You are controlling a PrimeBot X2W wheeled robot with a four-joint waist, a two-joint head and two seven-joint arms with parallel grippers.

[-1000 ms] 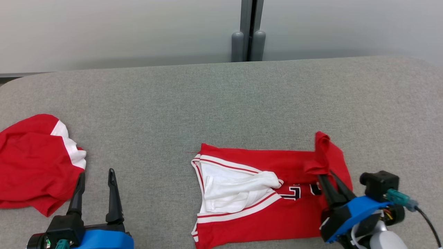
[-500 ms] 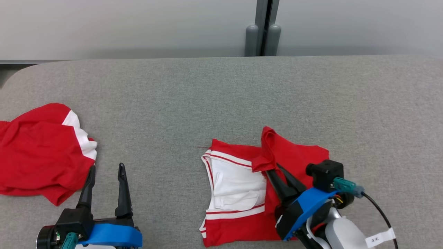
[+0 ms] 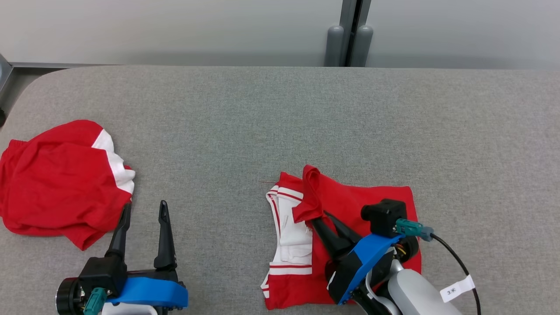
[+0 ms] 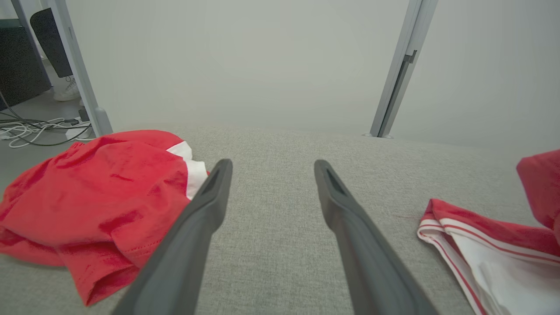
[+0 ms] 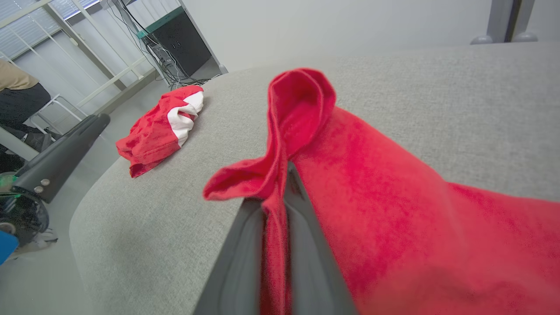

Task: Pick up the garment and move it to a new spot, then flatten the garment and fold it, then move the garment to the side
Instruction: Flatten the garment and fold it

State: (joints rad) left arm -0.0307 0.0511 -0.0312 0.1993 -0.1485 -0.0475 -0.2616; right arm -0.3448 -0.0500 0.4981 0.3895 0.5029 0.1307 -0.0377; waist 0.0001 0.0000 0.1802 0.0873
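Observation:
The garment point(image 3: 372, 199), a red jersey with white trim and a white inside, lies on the grey padded table point(image 3: 262, 122) at centre right. My right gripper point(image 3: 318, 221) is shut on a bunched red edge of it, held up over the white inside point(image 3: 293, 236) near the garment's left end. In the right wrist view the red cloth point(image 5: 372, 197) runs between the closed fingers of the right gripper point(image 5: 278, 192). My left gripper point(image 3: 145, 210) stands open and holds nothing, to the left of the garment point(image 4: 481, 236); in its own view the left gripper point(image 4: 271, 168) has bare table between its fingers.
A second red and white garment point(image 3: 57, 183) lies crumpled at the table's left end, close to my left fingers. A grey post point(image 3: 350, 35) and pale wall stand behind the table. A seated person point(image 5: 17, 96) shows far off beyond the left end.
My right gripper has carried the red edge leftward across the garment, folding red cloth over the right part of the white inside. The head camera has shifted. The left gripper keeps its open pose.

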